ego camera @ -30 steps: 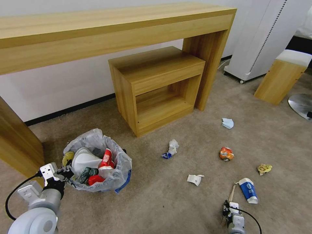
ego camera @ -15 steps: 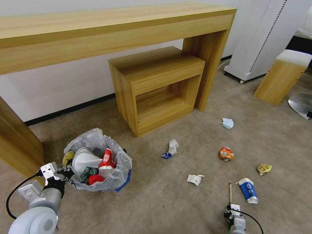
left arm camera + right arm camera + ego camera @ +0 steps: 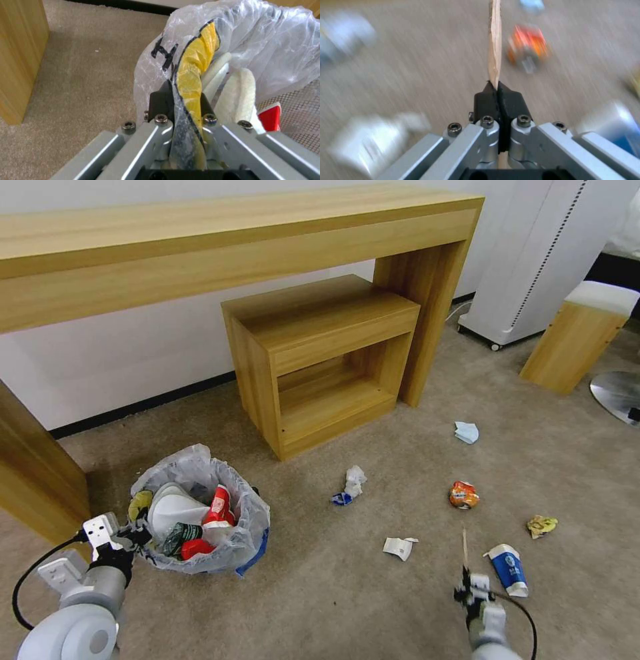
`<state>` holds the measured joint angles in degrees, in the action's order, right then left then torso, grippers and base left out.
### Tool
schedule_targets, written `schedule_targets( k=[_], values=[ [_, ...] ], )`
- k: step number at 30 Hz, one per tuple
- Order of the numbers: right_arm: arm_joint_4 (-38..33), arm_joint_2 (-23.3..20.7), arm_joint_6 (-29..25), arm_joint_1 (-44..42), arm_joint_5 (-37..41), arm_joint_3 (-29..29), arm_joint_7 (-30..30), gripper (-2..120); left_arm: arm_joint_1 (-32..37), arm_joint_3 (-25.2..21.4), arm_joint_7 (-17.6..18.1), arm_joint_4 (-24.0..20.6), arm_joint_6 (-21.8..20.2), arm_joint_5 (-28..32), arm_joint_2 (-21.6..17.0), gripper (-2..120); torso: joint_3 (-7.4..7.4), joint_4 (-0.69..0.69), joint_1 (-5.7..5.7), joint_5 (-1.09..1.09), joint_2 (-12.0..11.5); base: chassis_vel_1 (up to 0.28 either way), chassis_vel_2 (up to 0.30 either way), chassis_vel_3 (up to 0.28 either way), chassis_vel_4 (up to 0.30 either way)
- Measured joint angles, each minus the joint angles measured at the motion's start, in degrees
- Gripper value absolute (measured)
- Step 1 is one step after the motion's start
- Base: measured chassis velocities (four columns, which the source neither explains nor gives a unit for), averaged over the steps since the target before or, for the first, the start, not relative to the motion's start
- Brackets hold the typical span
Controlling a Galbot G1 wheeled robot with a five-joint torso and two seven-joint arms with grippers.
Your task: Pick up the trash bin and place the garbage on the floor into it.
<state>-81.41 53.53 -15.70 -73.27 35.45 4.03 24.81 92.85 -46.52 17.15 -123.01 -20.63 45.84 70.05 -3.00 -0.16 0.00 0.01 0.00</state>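
The trash bin [image 3: 248,513], lined with a crinkly plastic bag and holding slippers and red wrappers, stands on the beige floor [image 3: 333,593] at the left. My left gripper [image 3: 135,533] is shut on its rim; the left wrist view shows my left gripper [image 3: 185,92] pinching the bag [image 3: 266,37] and a yellow wrapper. My right gripper [image 3: 465,583] is shut on a wooden stick [image 3: 465,547], which points up out of my right gripper [image 3: 497,87]. Garbage lies around: a blue-white cup [image 3: 510,570], an orange can [image 3: 464,495], a yellow wrapper [image 3: 542,525], white paper [image 3: 400,547].
More crumpled paper lies at mid-floor [image 3: 350,485] and farther back [image 3: 467,432]. A long wooden desk [image 3: 233,240] and a small open cabinet [image 3: 323,360] stand against the wall. A white wheeled unit [image 3: 533,260], a wooden stool [image 3: 577,340] and a metal disc base [image 3: 617,393] are at the right.
My right gripper has risen off the carpet with the stick, which has swung from tilted to pointing straight up. The left gripper and bin have not moved.
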Motion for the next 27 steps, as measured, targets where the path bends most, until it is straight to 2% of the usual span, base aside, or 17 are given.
schedule_targets(
  k=[3,4,5,6,7,8,10,11,13,15,18,19,22,27],
  values=[
    [-2.86,-1.52,-1.67,3.18,0.42,-0.82,-2.80,0,0.16,0.12,0.01,-0.24,0.00,-0.20,0.00,3,0.00,0.00,0.00,-0.01,0.00,0.000,0.000,0.000,0.000],
    [-4.30,-2.22,-2.47,4.86,0.63,-1.32,-4.02,0,0.23,0.17,0.01,-0.36,-0.03,-0.22,0.03,3,0.01,0.04,0.00,-0.02,0.00,0.000,0.000,0.000,0.000],
    [-6.15,-3.28,-3.46,6.98,1.44,-2.61,-6.06,0,0.34,0.19,0.02,-0.58,-0.07,-0.32,0.06,3,-0.01,-0.03,0.00,-0.02,0.00,0.000,0.000,0.000,0.000],
    [-9.02,-4.42,-4.44,10.22,2.83,-4.22,-8.50,0,0.48,0.27,0.01,-0.81,-0.14,-0.40,0.07,3,0.00,0.00,0.00,0.03,-0.01,0.000,0.000,0.000,0.000],
    [-9.02,-4.42,-4.44,10.22,2.83,-4.22,-8.50,0,0.48,0.27,0.01,-0.81,-0.14,-0.40,0.07,3,0.00,0.00,0.00,0.03,-0.01,0.000,0.000,0.000,0.000],
    [-11.67,-5.62,-5.46,14.00,4.63,-6.28,-10.42,0,0.71,0.30,0.00,-1.12,-0.20,-0.48,0.06,3,0.01,0.02,0.00,-0.06,-0.01,0.000,0.000,0.000,0.000],
    [-14.77,-6.88,-6.92,20.32,7.64,-10.59,-13.31,0,1.06,0.37,0.00,-1.43,-0.29,-0.68,0.03,3,0.00,0.02,0.00,0.02,-0.01,0.000,0.000,0.000,0.000],
    [-14.77,-6.88,-6.92,20.32,7.64,-10.59,-13.31,0,1.06,0.37,0.00,-1.43,-0.29,-0.68,0.03,3,0.00,0.02,0.00,0.02,-0.01,0.000,0.000,0.000,0.000],
    [-17.99,-7.49,-7.88,27.91,11.40,-14.99,-15.79,0,1.28,0.44,0.01,-1.76,-0.31,-0.91,0.05,3,0.00,-0.01,0.00,-0.04,-0.01,0.000,0.000,0.000,0.000],
    [-19.10,-7.49,-8.27,31.32,12.71,-17.15,-16.47,0,1.39,0.49,-0.03,-1.82,-0.34,-0.95,0.10,3,0.00,0.01,0.00,-0.03,-0.01,0.000,0.000,0.000,0.000],
    [-20.55,-6.43,-9.85,40.59,15.71,-24.97,-18.18,0,1.76,0.60,-0.07,-2.21,-0.37,-1.35,0.33,3,0.00,0.02,0.00,-0.01,-0.01,0.000,0.000,0.000,0.000],
    [-20.55,-6.43,-9.85,40.59,15.71,-24.97,-18.18,0,1.76,0.60,-0.07,-2.21,-0.37,-1.35,0.33,3,0.00,0.02,0.00,-0.01,-0.01,0.000,0.000,0.000,0.000],
    [-19.97,-4.80,-10.73,46.71,17.20,-32.11,-19.19,0,1.84,0.65,-0.09,-2.58,-0.44,-1.49,0.46,3,0.00,-0.01,0.00,-0.01,-0.01,0.000,0.000,0.000,0.000],
    [-18.77,-3.35,-11.29,50.80,17.76,-36.89,-19.75,0,1.84,0.67,-0.09,-2.75,-0.52,-1.53,0.56,3,0.00,0.00,0.00,-0.01,-0.01,0.000,0.000,0.000,0.000]
  ],
)
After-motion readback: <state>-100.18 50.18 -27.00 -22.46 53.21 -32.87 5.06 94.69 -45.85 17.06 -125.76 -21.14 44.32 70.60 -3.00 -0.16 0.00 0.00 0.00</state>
